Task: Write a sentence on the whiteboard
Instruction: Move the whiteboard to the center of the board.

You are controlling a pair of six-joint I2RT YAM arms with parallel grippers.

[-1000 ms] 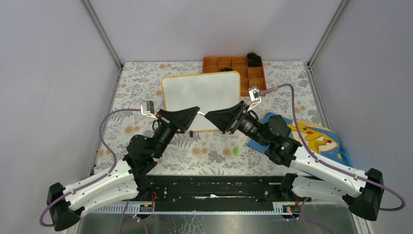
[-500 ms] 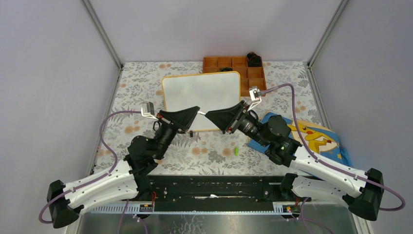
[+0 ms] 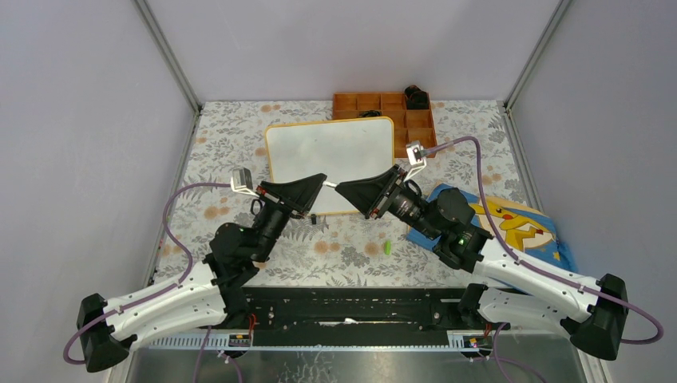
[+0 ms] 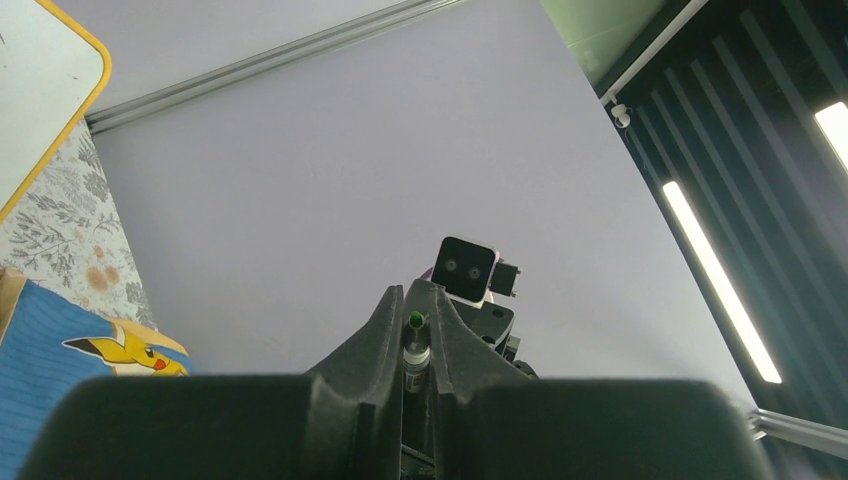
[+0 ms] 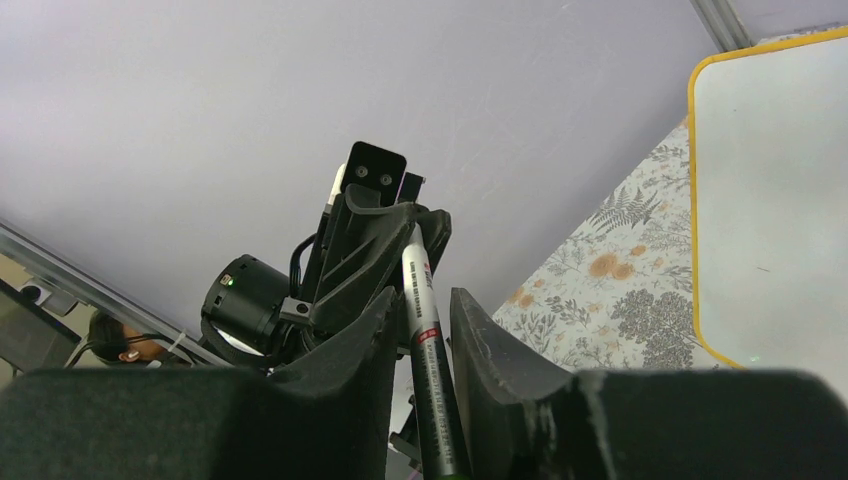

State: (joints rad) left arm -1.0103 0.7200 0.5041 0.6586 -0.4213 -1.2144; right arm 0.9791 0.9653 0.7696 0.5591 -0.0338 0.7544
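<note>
While the whiteboard (image 3: 331, 152) lies adjacent, tray (image 3: 345, 96) seemingly holds something black (image 3: 416, 97)

1. I am logged in from afar to a robotics lab test cell: plain grey walls (image 3: 96, 120) shut in three sides, joined by aluminium posts (image 3: 166, 54).
2. Two robot arms, left (image 3: 160, 307) and right (image 3: 543, 279), stand bolted to a black rail (image 3: 351, 307) at the table's near edge, trailing purple cables (image 3: 167, 222).
3. A small camera (image 4: 467, 270) rides on a wrist.
4. Above the cell wall, my left wrist view catches a dark slatted ceiling (image 4: 760, 110) and a strip light (image 4: 715, 280).
</note>
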